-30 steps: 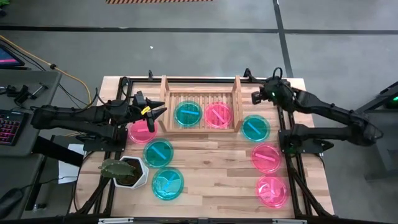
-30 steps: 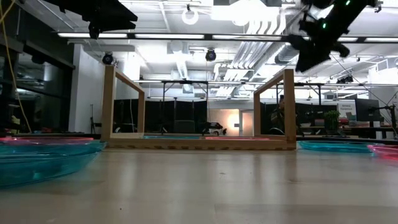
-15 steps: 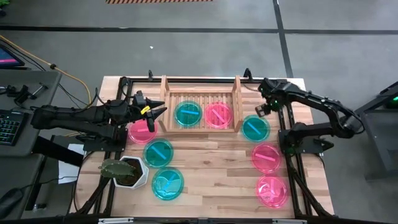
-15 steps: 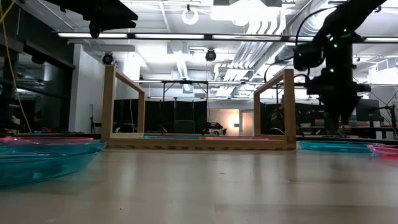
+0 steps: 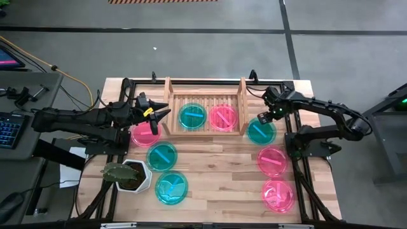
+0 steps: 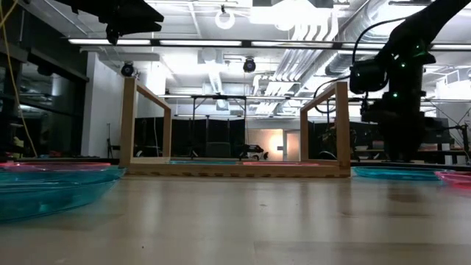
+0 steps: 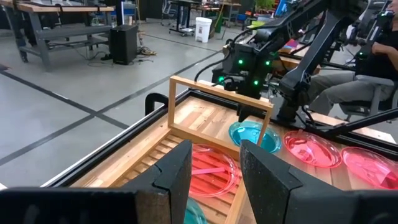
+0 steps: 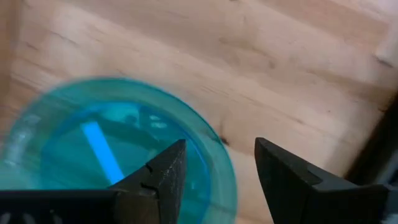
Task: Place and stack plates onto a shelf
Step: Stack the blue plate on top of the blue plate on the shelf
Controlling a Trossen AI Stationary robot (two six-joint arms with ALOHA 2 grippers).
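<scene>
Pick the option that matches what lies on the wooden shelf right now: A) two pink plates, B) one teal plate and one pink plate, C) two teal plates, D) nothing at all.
B: in the high view the light wooden slatted shelf holds one translucent teal round plate and one translucent pink round plate side by side, while the other plates lie on the table outside it.
</scene>
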